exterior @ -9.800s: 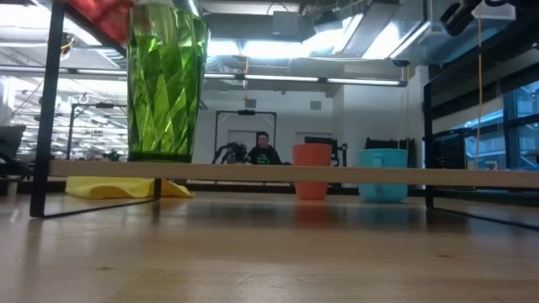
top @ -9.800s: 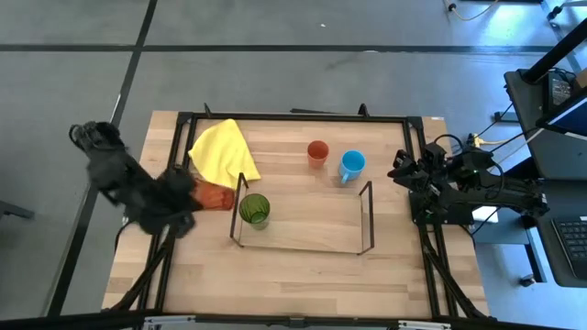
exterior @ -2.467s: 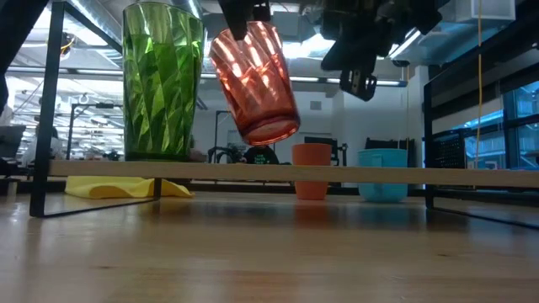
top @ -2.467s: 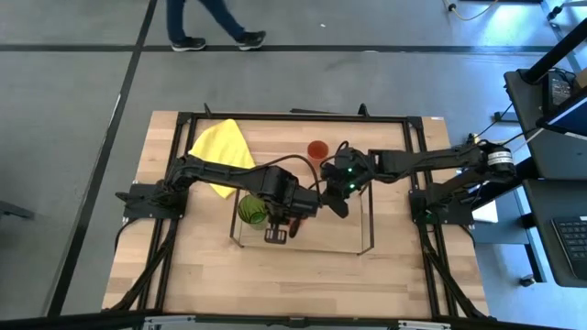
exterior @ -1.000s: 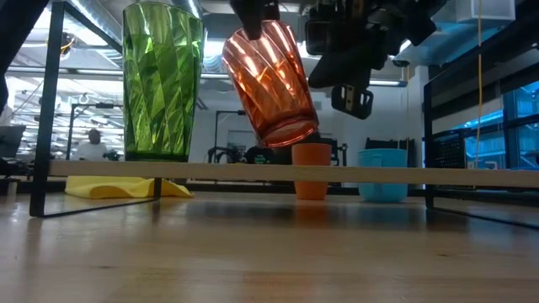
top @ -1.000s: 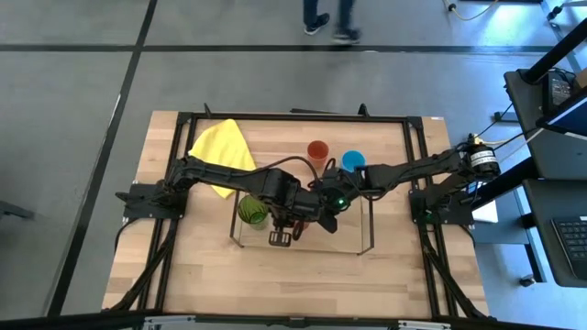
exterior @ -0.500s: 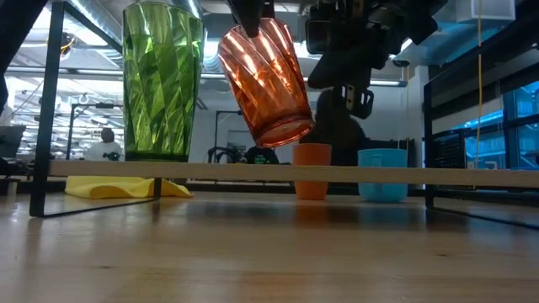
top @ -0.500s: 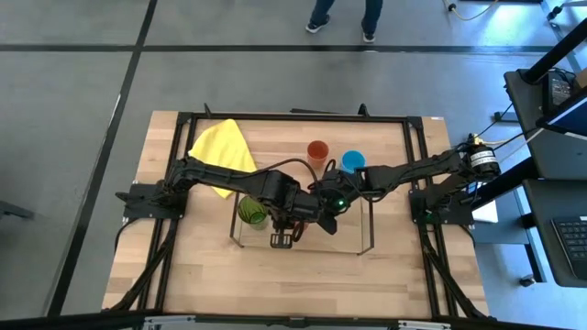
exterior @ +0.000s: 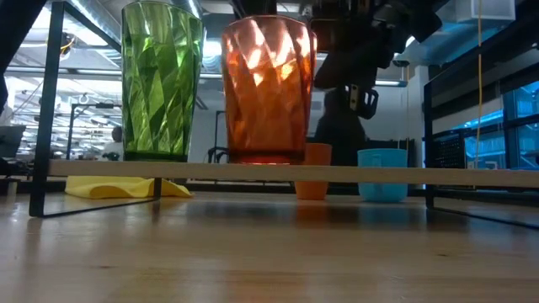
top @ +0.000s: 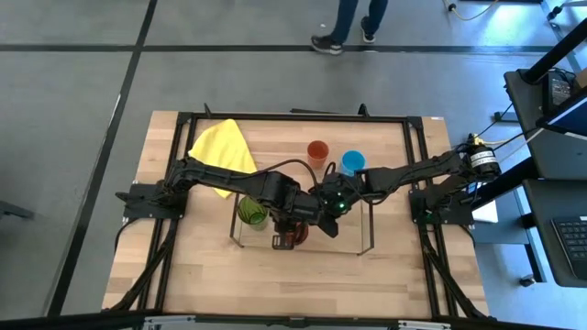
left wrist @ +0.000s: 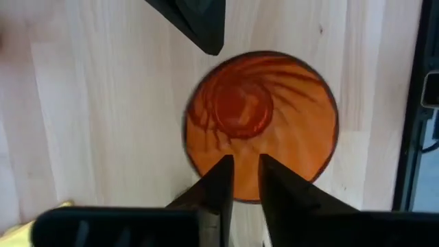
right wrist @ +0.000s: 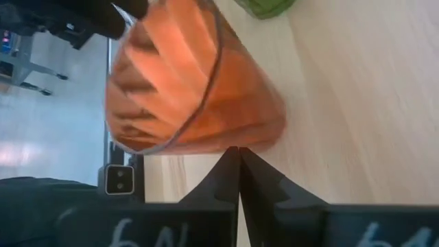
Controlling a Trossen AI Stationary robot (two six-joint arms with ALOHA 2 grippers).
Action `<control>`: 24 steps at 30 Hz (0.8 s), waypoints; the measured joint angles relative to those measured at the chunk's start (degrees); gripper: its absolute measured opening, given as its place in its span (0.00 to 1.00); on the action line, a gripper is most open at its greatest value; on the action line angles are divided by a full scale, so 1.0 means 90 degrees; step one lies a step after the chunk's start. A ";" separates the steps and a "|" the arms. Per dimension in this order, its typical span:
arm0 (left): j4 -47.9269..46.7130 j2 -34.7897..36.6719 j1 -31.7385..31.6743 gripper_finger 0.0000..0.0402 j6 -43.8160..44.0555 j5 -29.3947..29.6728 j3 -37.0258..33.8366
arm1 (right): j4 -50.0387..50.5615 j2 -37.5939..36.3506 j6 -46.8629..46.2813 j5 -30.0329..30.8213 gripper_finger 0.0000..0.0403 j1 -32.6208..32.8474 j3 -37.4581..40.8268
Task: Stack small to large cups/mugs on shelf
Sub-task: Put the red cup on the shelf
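The red-orange patterned cup (exterior: 268, 88) stands upright on the wire shelf's board (exterior: 421, 175), right beside the translucent green tumbler (exterior: 162, 84). Both also show in the high view: the cup (top: 293, 236) and the tumbler (top: 252, 213). My left gripper (left wrist: 245, 159) points down over the cup's mouth with a narrow gap between its fingers. My right gripper (right wrist: 239, 152) is shut, close against the cup's side; in the high view it (top: 328, 218) is just right of the cup. The plain orange cup (top: 317, 151) and the light blue mug (top: 352, 162) stand on the table beyond the shelf. My left gripper is slightly open at the red-orange cup's rim (left wrist: 245, 195) on the near side, fingers coming from above and pointing down. Whether one finger is inside the cup does not show. The cup stands upright with its base on the shelf board. My right gripper's shut fingertips (right wrist: 233, 159) are at the cup's side wall (right wrist: 226, 134); I cannot tell whether they touch it.
A yellow cloth (top: 220, 151) lies at the table's far left. The shelf's upright end frames (top: 367, 215) stand on either side of the cups. A black frame (top: 293, 117) runs around the table. A person walks on the floor beyond the table's far edge (top: 353, 23).
The red-orange cup, hanging tilted above the shelf a moment ago, has been turned upright and lowered onto the shelf board beside the green tumbler. My left gripper has gone down with it. My right gripper has come close beside the cup.
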State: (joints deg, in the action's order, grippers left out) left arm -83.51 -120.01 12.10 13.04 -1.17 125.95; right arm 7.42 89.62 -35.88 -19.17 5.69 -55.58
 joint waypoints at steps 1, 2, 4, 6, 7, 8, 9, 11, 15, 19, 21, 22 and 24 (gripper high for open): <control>0.0020 0.0000 -0.0002 0.15 0.0016 0.0000 0.0000 | 0.0065 0.0000 0.0011 0.0002 0.03 0.0000 0.0000; 0.0029 0.0000 -0.0002 0.15 0.0018 0.0002 0.0000 | 0.0115 0.0000 0.0015 0.0001 0.03 0.0000 0.0001; 0.0034 0.0000 -0.0002 0.15 0.0040 0.0002 0.0000 | 0.0173 0.0000 0.0017 0.0001 0.03 0.0005 0.0001; 0.0062 0.0000 -0.0002 0.15 0.0058 0.0002 0.0000 | 0.0194 0.0000 0.0019 0.0001 0.04 0.0005 -0.0001; 0.0075 0.0000 -0.0002 0.15 0.0070 0.0013 0.0000 | 0.0192 0.0000 0.0019 0.0003 0.04 0.0005 0.0001; 0.0087 0.0000 -0.0002 0.15 0.0099 0.0028 0.0000 | 0.0191 0.0000 0.0018 0.0000 0.04 0.0005 0.0000; 0.0101 0.0000 -0.0002 0.15 0.0129 0.0038 0.0000 | 0.0189 0.0000 0.0012 -0.0022 0.04 0.0005 -0.0001; 0.0117 0.0000 -0.0002 0.15 0.0167 0.0041 0.0000 | 0.0181 0.0000 0.0000 -0.0211 0.04 0.0014 -0.0001; 0.0127 0.0000 0.0002 0.15 0.0188 0.0039 0.0000 | 0.0147 0.0000 -0.0179 -0.0332 0.04 0.0155 0.0001; 0.0149 0.0000 0.0003 0.15 0.0196 0.0045 0.0000 | -0.0111 0.0000 -0.0441 -0.0359 0.04 0.0322 0.0000; 0.0152 0.0000 0.0005 0.15 0.0194 0.0043 0.0000 | -0.0291 0.0002 -0.0531 -0.0289 0.04 0.0394 -0.0001; 0.0157 0.0000 0.0005 0.15 0.0194 0.0043 0.0000 | -0.0399 0.0002 -0.0611 -0.0183 0.04 0.0426 0.0001; 0.0166 0.0000 0.0005 0.15 0.0174 0.0050 0.0000 | -0.0518 0.0002 -0.0710 0.0067 0.04 0.0468 0.0001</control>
State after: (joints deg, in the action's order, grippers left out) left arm -82.02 -120.01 12.14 14.61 -0.72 125.95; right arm 2.76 89.65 -42.27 -18.57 9.90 -55.57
